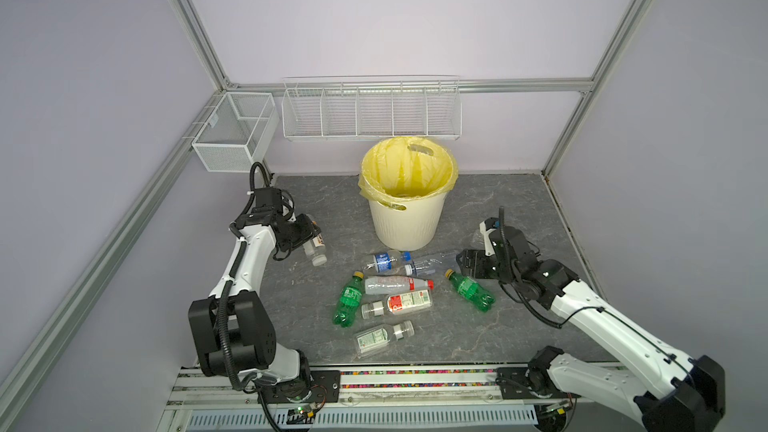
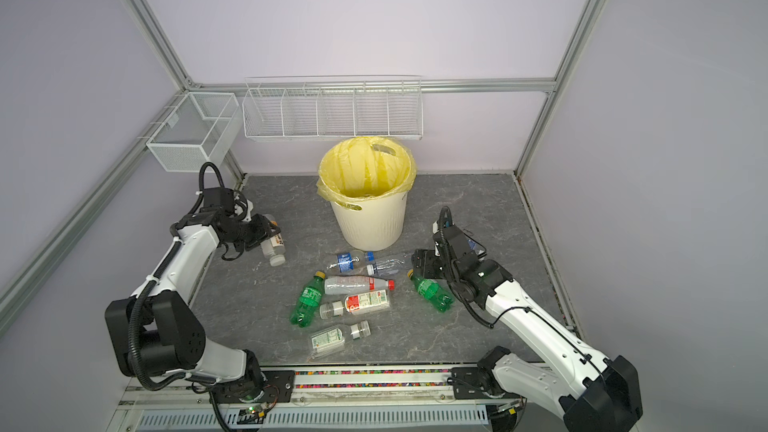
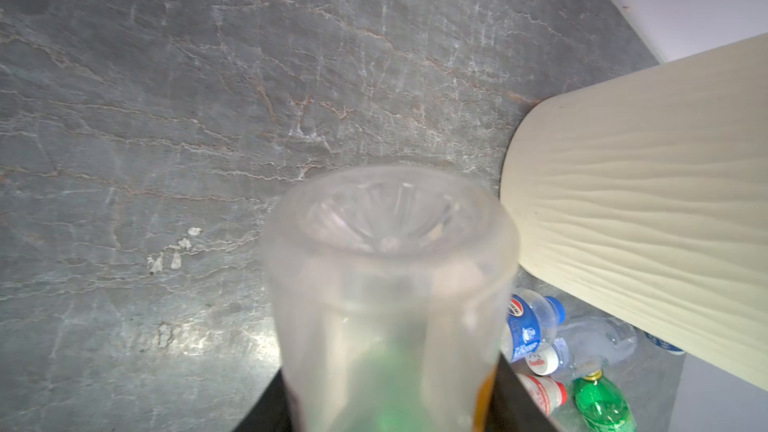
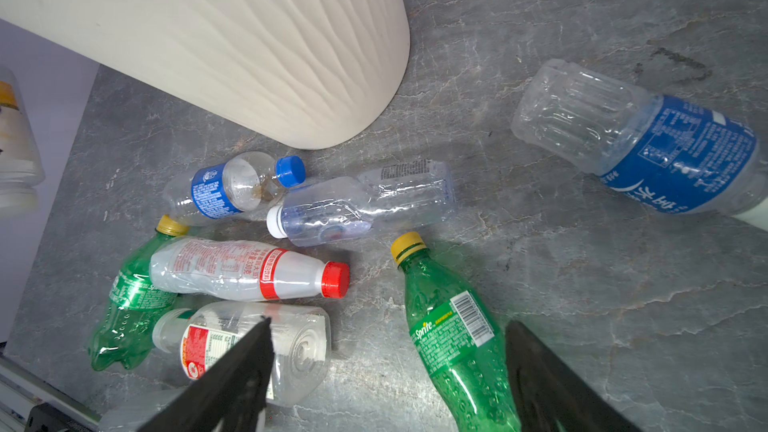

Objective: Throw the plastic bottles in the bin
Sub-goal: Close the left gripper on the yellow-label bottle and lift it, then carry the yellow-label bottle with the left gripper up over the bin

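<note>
Tabletop (image 1: 316, 201) of grey stone pattern, seen from above, inside a pale-walled booth. At far left, a white wire basket (image 1: 232, 135) fixed to the frame.

Left claw (image 1: 308, 238) clamped tight round a clear bottle (image 1: 318, 252) with a white cap, raised above the table and tilted cap-down (its base fills the left wrist view, blurred).

Further right and towards the back wall, the bin (image 1: 405, 222): cream, ribbed, upright, lined with a yellow bag (image 1: 409, 160), well apart from the held bottle.

In front of the bin, a cluster of bottles on their sides:
- a green bottle (image 1: 349, 299)
- a green-labelled bottle (image 1: 376, 338)
- a blue-labelled bottle (image 1: 384, 261)
- a red-capped bottle (image 1: 397, 284)
- a red-labelled bottle (image 1: 405, 303)
- a crushed bottle (image 1: 432, 263)

Further right, a second green bottle (image 1: 469, 290), alone.

Right claw (image 1: 460, 263) spread wide, gripping nothing, hanging well above the table by that bottle's yellow cap (in the right wrist view, the bottle's body between the two black fingers (image 4: 232, 367)). Beyond it, a large blue-labelled bottle (image 4: 648, 139), lying flat.
</note>
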Tool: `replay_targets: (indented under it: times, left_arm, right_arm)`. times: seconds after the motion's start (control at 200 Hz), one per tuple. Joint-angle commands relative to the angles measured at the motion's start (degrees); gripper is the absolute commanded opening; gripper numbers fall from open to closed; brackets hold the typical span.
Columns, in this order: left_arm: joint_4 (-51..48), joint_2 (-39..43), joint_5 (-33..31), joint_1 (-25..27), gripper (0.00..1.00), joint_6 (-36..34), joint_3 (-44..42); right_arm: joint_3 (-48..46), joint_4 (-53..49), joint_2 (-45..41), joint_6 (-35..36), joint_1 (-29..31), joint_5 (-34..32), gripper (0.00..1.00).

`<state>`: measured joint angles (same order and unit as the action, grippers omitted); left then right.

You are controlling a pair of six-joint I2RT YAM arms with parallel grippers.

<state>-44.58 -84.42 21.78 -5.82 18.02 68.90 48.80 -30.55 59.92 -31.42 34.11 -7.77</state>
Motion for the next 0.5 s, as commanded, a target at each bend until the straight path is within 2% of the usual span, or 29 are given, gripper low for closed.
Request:
replay_targets:
  times: [0.0, 0.095, 0.31, 0.495]
  left_arm:
    - [2.22, 2.55, 5.49, 0.20, 0.32, 0.76, -0.87]
    - [2.44, 2.88, 7.43, 0.59, 0.31, 0.99, -0.48]
    - [1.85, 5.41, 7.41, 0.73, 0.31, 1.29, 0.43]
    - [5.90, 9.28, 13.28, 0.82, 0.31, 5.57, 0.15]
  right_arm:
    - [0.09, -2.22, -1.81, -1.25, -0.20, -2.54, 0.88]
    - [-1.65, -1.38, -3.42, -1.71, -0.18, -3.57, 0.88]
    - [-0.13, -3.89, -3.56, -2.09, -0.20, -5.44, 0.88]
    - [-2.49, -3.40, -5.88, -2.94, -0.19, -6.50, 0.88]
